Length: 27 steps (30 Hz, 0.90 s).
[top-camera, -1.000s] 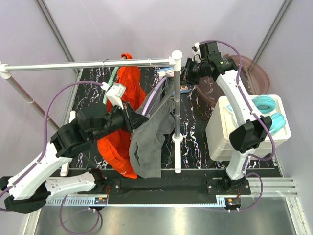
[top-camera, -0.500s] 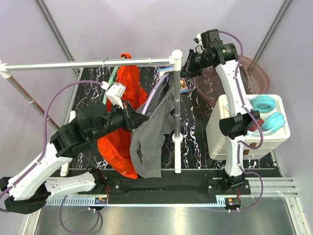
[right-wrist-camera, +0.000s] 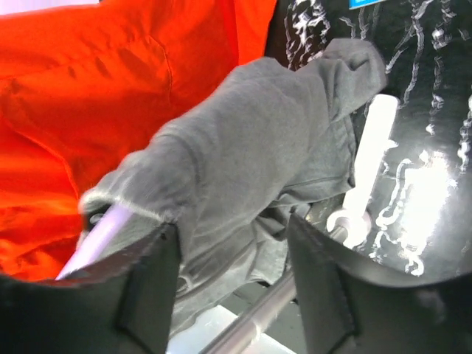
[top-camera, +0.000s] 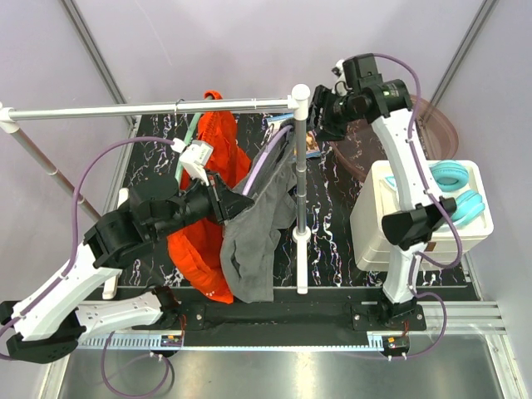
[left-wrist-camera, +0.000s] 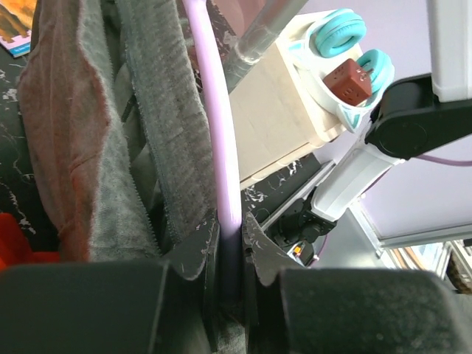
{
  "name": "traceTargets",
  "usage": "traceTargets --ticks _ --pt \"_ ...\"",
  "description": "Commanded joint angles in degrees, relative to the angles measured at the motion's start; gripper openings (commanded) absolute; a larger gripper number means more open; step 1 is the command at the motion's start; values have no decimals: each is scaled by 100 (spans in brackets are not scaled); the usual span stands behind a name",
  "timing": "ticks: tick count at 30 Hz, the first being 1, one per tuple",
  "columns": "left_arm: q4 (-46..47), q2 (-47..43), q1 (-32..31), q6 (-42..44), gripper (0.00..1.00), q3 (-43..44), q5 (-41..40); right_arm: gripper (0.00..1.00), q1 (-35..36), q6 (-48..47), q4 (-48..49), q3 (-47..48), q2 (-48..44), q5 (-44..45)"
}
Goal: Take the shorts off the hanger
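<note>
The grey fabric shorts [top-camera: 253, 241] hang limp and rumpled over the sloping arm of a lilac plastic hanger [top-camera: 266, 162]. Their legs droop toward the table's near edge, and close up a zigzag-cut seam edge shows. Pressed against them at 9 o'clock are the orange-red fabric shorts [top-camera: 199, 249], bright and creased, with a small white mark near the low hem. The left gripper [left-wrist-camera: 228, 228] reaches in from 8 o'clock and is clamped on the hanger's arm, with grey cloth bunched beside its fingers. At 1 o'clock the right gripper [right-wrist-camera: 230, 225] sits by the white upright rack post [top-camera: 300, 191], its jaws spread apart and grey cloth showing in the gap. A cream box [top-camera: 370, 233] holding teal headphones [top-camera: 449, 176] stands at 3 o'clock on the black marbled table [top-camera: 332, 208].
</note>
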Motion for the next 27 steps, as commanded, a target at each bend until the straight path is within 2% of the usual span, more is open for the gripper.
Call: traceTargets --ticks 1,4,6,10,14,18,23,26,27 --pt "1002 -196 -118 -106 0 283 284 72 -147 1092 224 -39 -853 884" --pt "1222 -178 -118 -106 0 142 284 76 -130 2094 416 -415 -1196 244" --pt "1345 -170 -118 -106 0 72 266 76 -42 2586 741 -584 -1381 155" --pt "1381 -161 -118 -71 0 36 248 78 -24 2782 724 -575 -1776 795" --pt "1425 -134 -118 -36 0 28 266 75 81 3264 1269 -1172 -1927 50" --pt "1442 -134 -118 -18 0 36 239 72 424 3950 1971 -2005 -2190 40" --pt "1504 -47 -118 -35 0 71 345 67 556 4381 2605 -2403 -2252 -136" --pt "1530 15 -118 -53 0 63 371 61 618 4504 2789 -2500 -2243 -214" --pt "1539 6 -118 -62 0 54 389 56 635 4531 2895 -2570 -2244 -249"
